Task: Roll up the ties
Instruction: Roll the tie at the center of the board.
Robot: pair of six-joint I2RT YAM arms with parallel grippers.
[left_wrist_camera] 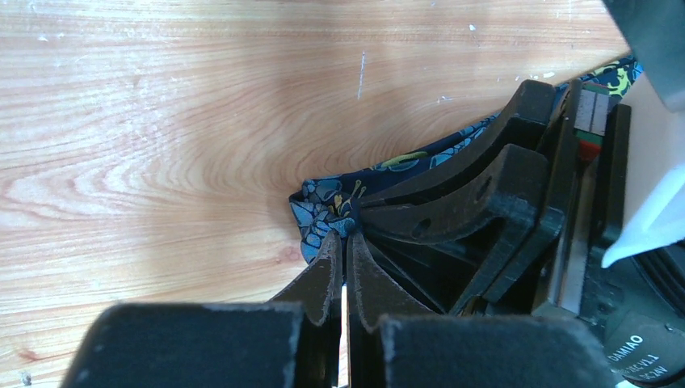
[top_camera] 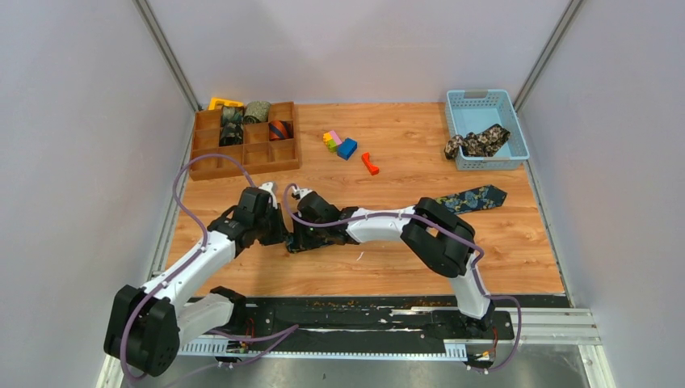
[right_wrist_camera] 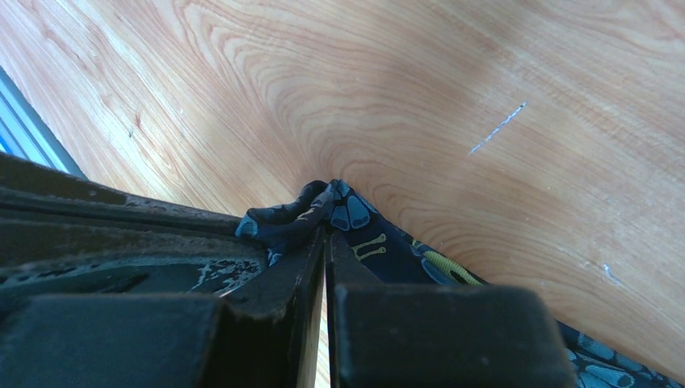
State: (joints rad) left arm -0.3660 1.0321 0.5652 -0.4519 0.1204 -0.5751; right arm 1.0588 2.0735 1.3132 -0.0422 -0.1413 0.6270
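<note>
The navy paisley tie lies across the table, its wide pointed end at the right and its length passing under my right arm. Both grippers meet at its narrow end towards the front left of the table. My left gripper is shut on a bunched fold of the tie; my right gripper is shut on the same fold from the other side. From above, the left gripper and right gripper touch tip to tip. A black-tan floral tie lies heaped in the blue basket.
A wooden compartment tray at the back left holds several rolled ties. Small coloured plastic blocks and an orange piece lie mid-table behind the grippers. Grey walls close in on both sides.
</note>
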